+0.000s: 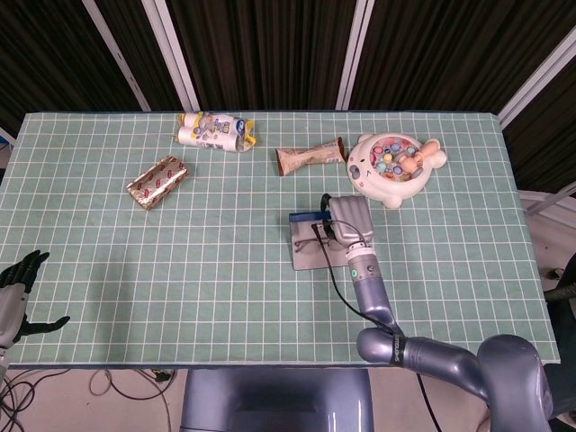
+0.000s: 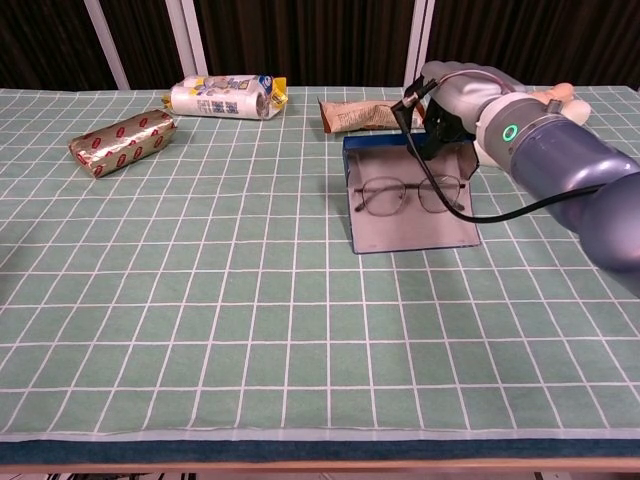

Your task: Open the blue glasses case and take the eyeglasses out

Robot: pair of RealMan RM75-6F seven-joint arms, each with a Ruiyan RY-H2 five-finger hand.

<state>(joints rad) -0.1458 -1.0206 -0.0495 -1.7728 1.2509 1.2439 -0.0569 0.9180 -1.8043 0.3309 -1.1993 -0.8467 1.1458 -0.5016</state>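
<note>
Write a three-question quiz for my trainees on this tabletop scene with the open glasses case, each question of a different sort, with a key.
1. True or false: the blue glasses case lies open.
2. Where are the thin wire-framed eyeglasses? A) on the green grid mat beside the case B) on the case's grey inner panel C) lifted clear of the table
3. Fill in: the right hand is at the case's ____ edge.

Key: 1 true. 2 B. 3 far. The left hand hangs off the table's near left corner, fingers apart, holding nothing.
</note>
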